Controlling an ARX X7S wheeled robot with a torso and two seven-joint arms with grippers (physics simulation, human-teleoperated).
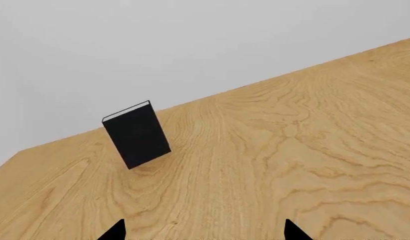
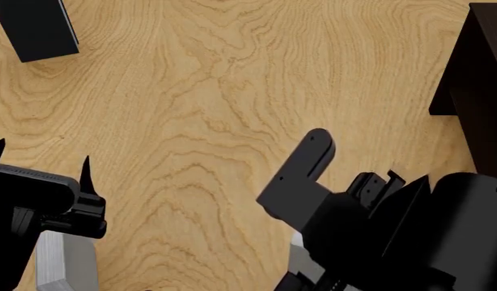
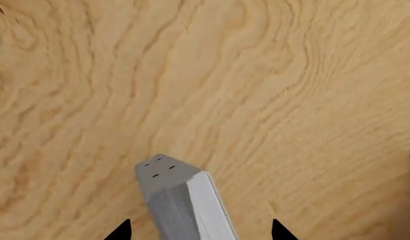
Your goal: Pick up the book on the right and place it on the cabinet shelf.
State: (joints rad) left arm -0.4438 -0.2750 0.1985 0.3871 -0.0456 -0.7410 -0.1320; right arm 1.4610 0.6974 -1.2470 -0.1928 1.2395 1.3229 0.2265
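Right wrist view: my right claw (image 3: 198, 230) is spread wide. Its two black fingertips (image 3: 119, 231) show at the frame edge with the grey book (image 3: 181, 200) between them. The book stands on end on the wooden tabletop (image 3: 292, 75), with its light-grey cover and white page edges towards the camera. A few small dark marks sit on the top end face. I see bare gaps between the book and each fingertip, so I am straddling it rather than clamping it. Nothing here shows either pad touching the cover.

From the head camera my right arm (image 2: 394, 230) covers nearly all of that book, which is at the near side of the table, right of centre. The dark brown cabinet (image 2: 479, 73) stands at the far right edge of the view, well apart from the book. Only a corner of it is in frame, and I cannot make out its shelf board.

My left claw (image 2: 42, 154) is released too. Its fingertips (image 1: 115, 231) are set far apart with only wood grain between them. Just below it in the head view is a second grey book (image 2: 66, 260), partly hidden by the claw's body. A black book (image 1: 137, 135) stands upright at the far left of the table, near the edge, well away from both claws.
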